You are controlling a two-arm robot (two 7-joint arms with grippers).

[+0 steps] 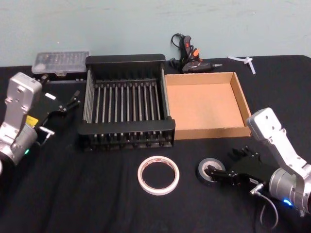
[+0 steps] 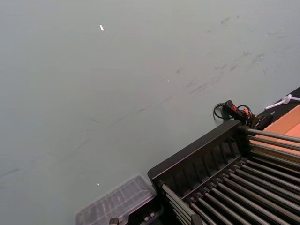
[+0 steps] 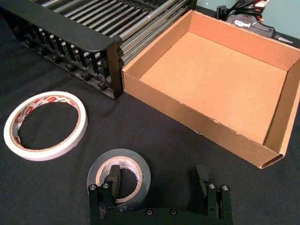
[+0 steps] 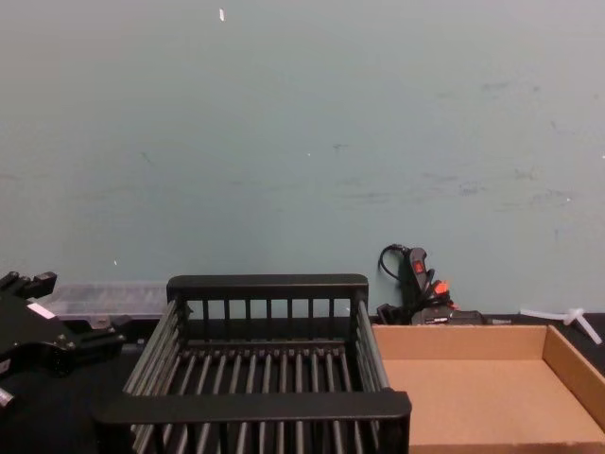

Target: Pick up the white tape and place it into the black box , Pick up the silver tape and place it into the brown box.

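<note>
Our right gripper sits low over the tabletop with its fingers spread: one tip reaches down into the hollow core of the silver tape, the other stands well clear on the far side, over bare cloth. Nothing is grasped yet. As we judge it, the step in hand is taking the silver roll, and to do it well we should let the inner finger settle fully inside the core, bring the outer one against the roll's wall, and squeeze only once the wall lies squarely between them; a skewed pinch could tip the roll or push it along the cloth.

Just beside it, toward our left, lies the white tape, flat and apart from the silver roll, so we want to close without nudging it. Beyond both rolls stand the black box and the brown box, side by side and touching, both without any tape inside. The brown box is the nearer target, with low walls, so a modest lift should carry the roll over the rim.

Our left gripper hangs to the left of the black box, its fingers apart, idle.
</note>
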